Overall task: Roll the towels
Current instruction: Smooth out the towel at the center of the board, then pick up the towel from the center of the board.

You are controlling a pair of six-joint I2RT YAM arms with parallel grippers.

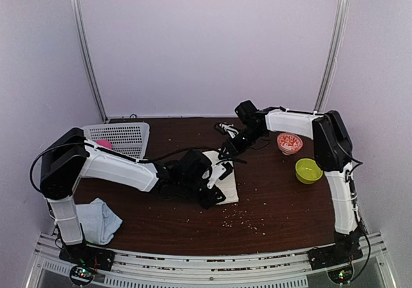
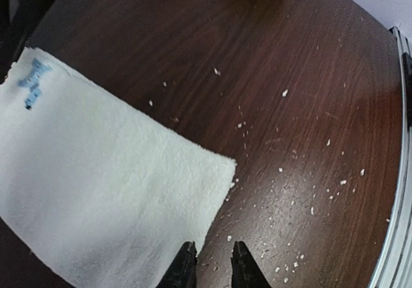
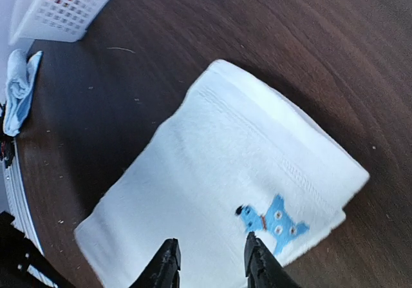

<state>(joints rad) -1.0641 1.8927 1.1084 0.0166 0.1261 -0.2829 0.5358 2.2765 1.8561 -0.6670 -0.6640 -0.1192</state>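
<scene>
The cream-white towel (image 1: 226, 180) lies flat in the middle of the table, partly under my left arm. In the left wrist view its near corner (image 2: 129, 185) lies just ahead of my left gripper (image 2: 214, 262), whose jaws are a little apart and empty, the left finger at the towel's edge. My left gripper also shows in the top view (image 1: 215, 196). My right gripper (image 3: 211, 262) is open and empty above the same towel (image 3: 219, 172), near its blue embroidered figure (image 3: 273, 220). It hovers at the towel's far end (image 1: 229, 150). The pale blue towel (image 1: 98, 220) lies crumpled at the near left.
A white basket (image 1: 122, 136) stands at the back left with a pink thing (image 1: 103, 144) in it. A red-and-white bowl (image 1: 290, 143) and a green bowl (image 1: 308, 170) stand at the right. Small crumbs (image 2: 283, 172) are scattered over the dark wooden table (image 1: 277, 211).
</scene>
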